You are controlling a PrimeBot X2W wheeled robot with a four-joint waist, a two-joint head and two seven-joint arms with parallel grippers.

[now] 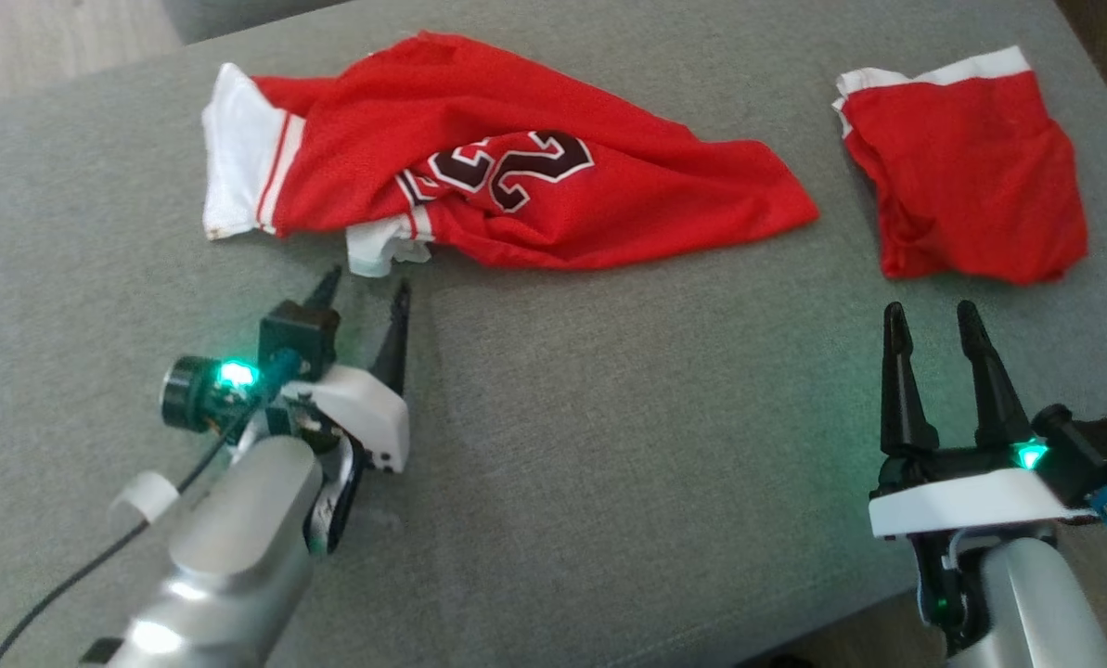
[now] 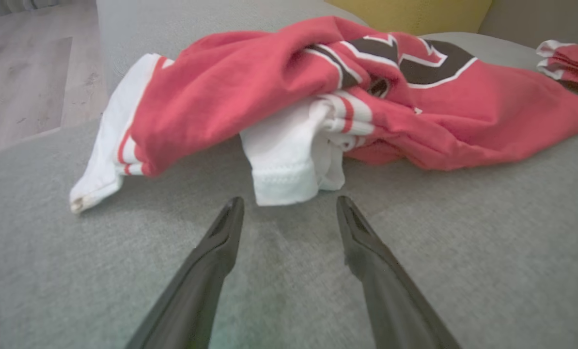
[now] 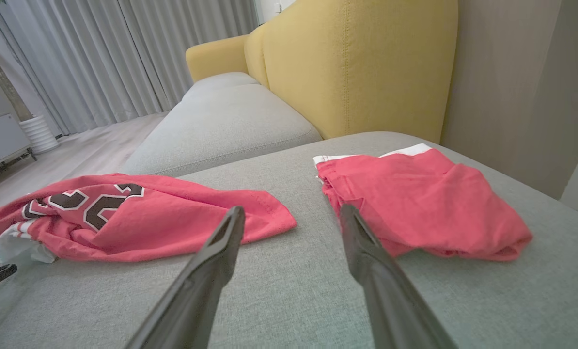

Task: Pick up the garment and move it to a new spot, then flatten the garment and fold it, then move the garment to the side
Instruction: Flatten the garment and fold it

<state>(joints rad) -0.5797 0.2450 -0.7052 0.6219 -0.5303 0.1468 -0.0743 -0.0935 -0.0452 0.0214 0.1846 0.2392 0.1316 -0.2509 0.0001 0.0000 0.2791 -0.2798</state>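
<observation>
Left claw (image 1: 367, 279) is held apart, empty, just short of the crumpled jersey (image 1: 516, 176); right claw (image 1: 929, 310) is likewise parted.

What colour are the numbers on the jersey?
Dark, outlined in white, on the red jersey; best in the head view.

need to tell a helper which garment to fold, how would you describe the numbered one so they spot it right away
On the grey sofa seat lie two red garments. The one meant is the larger, crumpled jersey on the left, just beyond the left gripper. Unlike the plain folded garment to its right, it carries dark white-edged numbers and striped white trim.
</observation>
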